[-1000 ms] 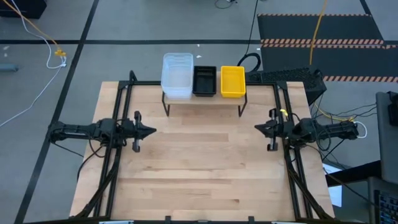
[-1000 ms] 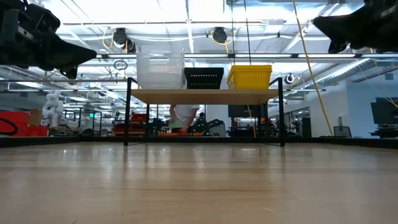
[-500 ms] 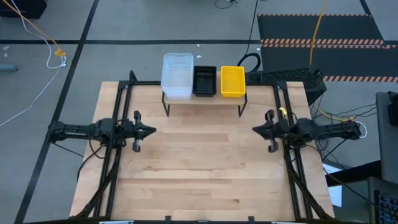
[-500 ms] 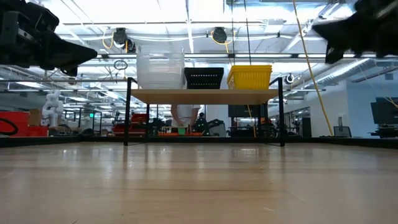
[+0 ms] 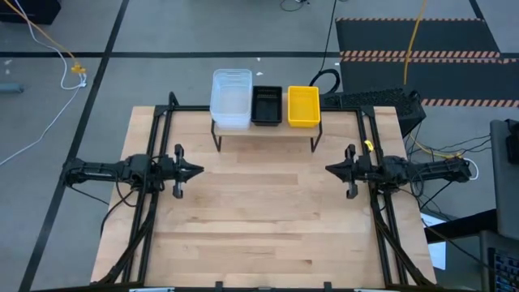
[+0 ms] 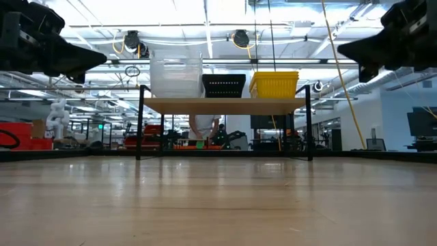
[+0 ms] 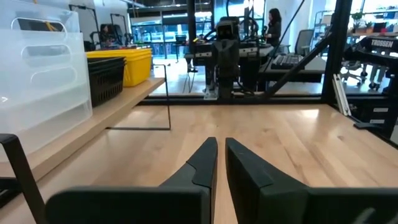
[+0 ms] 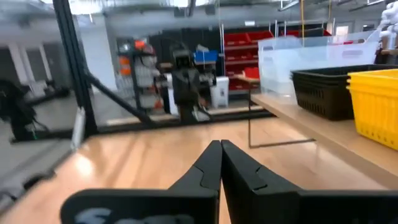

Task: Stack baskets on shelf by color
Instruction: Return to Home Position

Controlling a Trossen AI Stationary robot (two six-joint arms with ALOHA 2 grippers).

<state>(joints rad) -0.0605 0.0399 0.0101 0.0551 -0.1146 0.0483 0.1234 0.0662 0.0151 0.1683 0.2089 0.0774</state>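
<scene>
The shelf (image 5: 263, 130) stands at the table's far edge on thin black legs. On it stand a stack of clear baskets (image 5: 231, 98) at the left, black baskets (image 5: 267, 105) in the middle and yellow baskets (image 5: 303, 105) at the right. My left gripper (image 5: 200, 170) hovers shut and empty over the table's left side. My right gripper (image 5: 328, 169) hovers shut and empty over the right side. The left wrist view shows the clear stack (image 7: 37, 81) and the shut fingers (image 7: 221, 152); the right wrist view shows the yellow basket (image 8: 376, 102) and the shut fingers (image 8: 220, 148).
The wooden tabletop (image 5: 259, 219) spreads between the arms and before the shelf. Black frame rails (image 5: 154, 146) run along the table's left and right sides. A person (image 6: 203, 126) shows in the room behind the shelf in the low view.
My right gripper has moved a little toward the table's left, in toward its middle, and stays shut. The left arm has kept still and the baskets have not moved.
</scene>
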